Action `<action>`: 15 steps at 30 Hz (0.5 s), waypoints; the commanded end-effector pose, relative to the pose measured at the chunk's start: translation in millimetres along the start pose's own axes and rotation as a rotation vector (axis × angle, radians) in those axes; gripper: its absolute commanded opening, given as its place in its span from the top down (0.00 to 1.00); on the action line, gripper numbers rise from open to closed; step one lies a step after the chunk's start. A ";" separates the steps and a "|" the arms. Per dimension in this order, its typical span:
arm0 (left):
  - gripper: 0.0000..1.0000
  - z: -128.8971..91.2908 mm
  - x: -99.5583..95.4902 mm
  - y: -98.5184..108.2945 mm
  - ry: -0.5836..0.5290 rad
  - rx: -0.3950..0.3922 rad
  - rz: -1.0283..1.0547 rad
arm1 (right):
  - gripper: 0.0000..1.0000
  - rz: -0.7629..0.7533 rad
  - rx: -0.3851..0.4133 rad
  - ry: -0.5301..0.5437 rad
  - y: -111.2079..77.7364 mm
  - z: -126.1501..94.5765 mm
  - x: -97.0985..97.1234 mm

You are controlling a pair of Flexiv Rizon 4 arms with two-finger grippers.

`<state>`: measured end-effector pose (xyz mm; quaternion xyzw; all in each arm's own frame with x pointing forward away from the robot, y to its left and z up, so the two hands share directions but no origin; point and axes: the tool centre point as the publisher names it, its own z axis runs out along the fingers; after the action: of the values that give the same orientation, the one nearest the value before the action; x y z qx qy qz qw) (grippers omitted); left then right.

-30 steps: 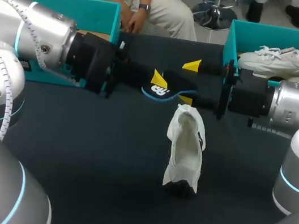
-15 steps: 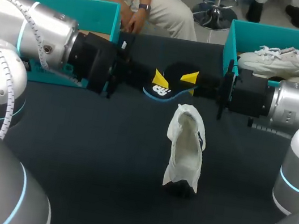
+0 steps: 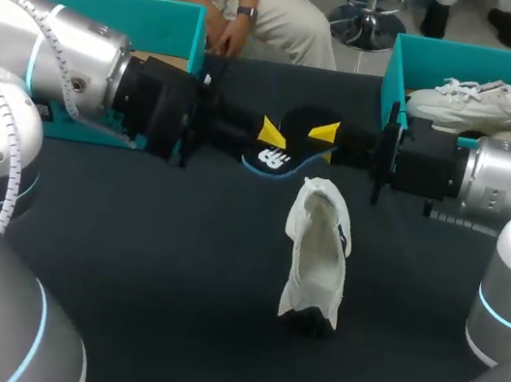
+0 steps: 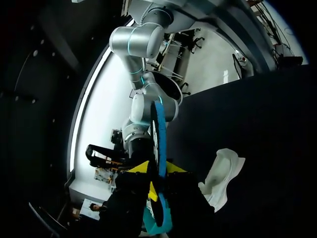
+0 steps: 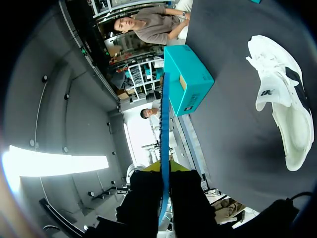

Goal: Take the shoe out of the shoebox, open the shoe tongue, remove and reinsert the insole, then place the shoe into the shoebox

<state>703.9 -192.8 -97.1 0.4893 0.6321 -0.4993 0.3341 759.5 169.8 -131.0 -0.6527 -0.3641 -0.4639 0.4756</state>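
A black insole (image 3: 286,152) with a blue edge hangs in the air over the far middle of the table, between my two grippers. My right gripper (image 3: 326,132) is shut on its right end; edge-on, the insole (image 5: 165,124) rises from between those tips (image 5: 164,171). My left gripper (image 3: 270,135) is at the insole's left end, its yellow tips a little off either face of the insole (image 4: 158,134), so it is open (image 4: 157,171). The white shoe (image 3: 316,255) stands on the table just in front of the insole, tongue pulled open, also in the wrist views (image 4: 220,173) (image 5: 282,109).
A teal shoebox (image 3: 394,67) at the far right holds a second white shoe (image 3: 477,99). Another teal box (image 3: 119,7) sits at the far left behind my left arm, and it shows in the right wrist view (image 5: 188,82).
My right gripper came in and shut on the insole's right end. My left gripper's fingers have since loosened from the left end, and the insole sagged slightly.
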 end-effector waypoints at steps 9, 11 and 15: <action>0.00 -43.8 -12.8 23.9 0.008 -0.023 -0.026 | 1.00 0.001 -0.003 -0.002 -0.6 1.4 -0.3; 0.00 -52.9 -19.6 29.9 0.027 -0.009 -0.040 | 1.00 0.001 -0.003 -0.002 -0.6 1.4 -0.3; 0.00 -71.3 -33.6 39.2 0.081 0.014 -0.033 | 1.00 0.001 -0.003 -0.002 -0.6 1.4 -0.3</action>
<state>740.7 -143.9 -73.3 0.4750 0.6468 -0.4981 0.3285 759.4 169.7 -131.1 -0.6528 -0.3641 -0.4639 0.4756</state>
